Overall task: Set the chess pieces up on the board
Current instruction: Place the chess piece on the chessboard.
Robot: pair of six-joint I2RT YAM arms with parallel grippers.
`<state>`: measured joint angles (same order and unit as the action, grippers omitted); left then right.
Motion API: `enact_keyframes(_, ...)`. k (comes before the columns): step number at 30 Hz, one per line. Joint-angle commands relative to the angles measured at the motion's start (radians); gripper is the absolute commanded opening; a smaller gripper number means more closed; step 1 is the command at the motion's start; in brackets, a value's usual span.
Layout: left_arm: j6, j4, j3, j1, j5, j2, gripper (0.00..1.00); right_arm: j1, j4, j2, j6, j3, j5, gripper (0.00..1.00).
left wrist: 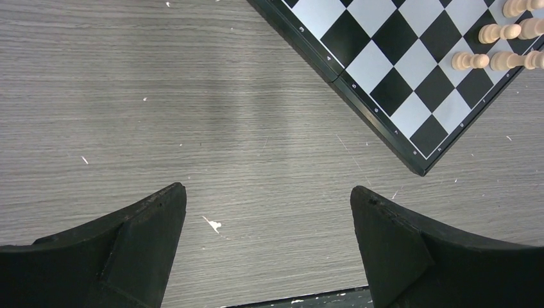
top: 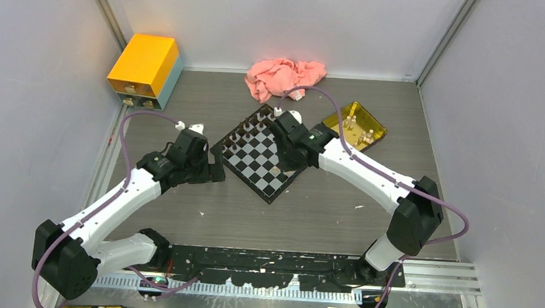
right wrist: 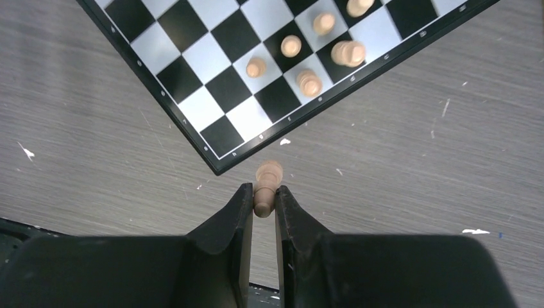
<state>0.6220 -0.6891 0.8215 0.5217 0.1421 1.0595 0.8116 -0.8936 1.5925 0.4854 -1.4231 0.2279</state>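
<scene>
- Currently, nearest the bases: the left gripper (left wrist: 267,204) hangs over bare table (left wrist: 128,96), jaws spread wide with nothing between them. It is idle, just short of the board's near-left edge.
- Right gripper (right wrist: 263,195): jaws pinched on one pale piece (right wrist: 268,174), held by its upper half with the base poking out past the fingertips. In the wrist view the piece sits over the table, just off a corner of the board (right wrist: 192,54), not yet above any square.
- Board: lies flat mid-table, turned diamond-wise to the arms. Several pale pieces (right wrist: 290,45) already stand upright on squares close to one edge. Most squares in view are bare.
- Beyond the board, to the right: a yellow tray (top: 345,114) with a few loose pieces (top: 364,136) left in it.
- Farthest back: a pink cloth (top: 286,79) and a yellow box (top: 145,62).
- Step in hand, as I read it: ferrying a piece from tray to board. The set-up looks well along.
- Next move calls for carrying the piece over its home square beside the standing ones, lowering it upright until the base meets the board, then parting the jaws without brushing the neighbours.
</scene>
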Motion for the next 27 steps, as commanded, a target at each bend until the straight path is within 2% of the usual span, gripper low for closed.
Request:
enact_keyframes(1, -0.001, 0.014, 0.004, 0.004, -0.012, -0.026, 1.0, 0.048, 0.096, -0.041, 0.054, 0.067, 0.035, 0.01)
enact_keyframes(8, -0.002, 0.008, 0.006, 0.004, -0.007, -0.026, 1.0, 0.064, 0.213, -0.046, 0.051, 0.173, 0.048, 0.01)
enact_keyframes(16, -0.002, 0.014, 0.013, 0.004, -0.006, -0.005, 1.0, 0.063, 0.311, 0.01, 0.012, 0.217, 0.068, 0.01)
enact_keyframes(27, -0.013, 0.025, 0.013, 0.004, -0.002, 0.024, 1.0, 0.019, 0.34, 0.089, 0.012, 0.21, 0.052, 0.01)
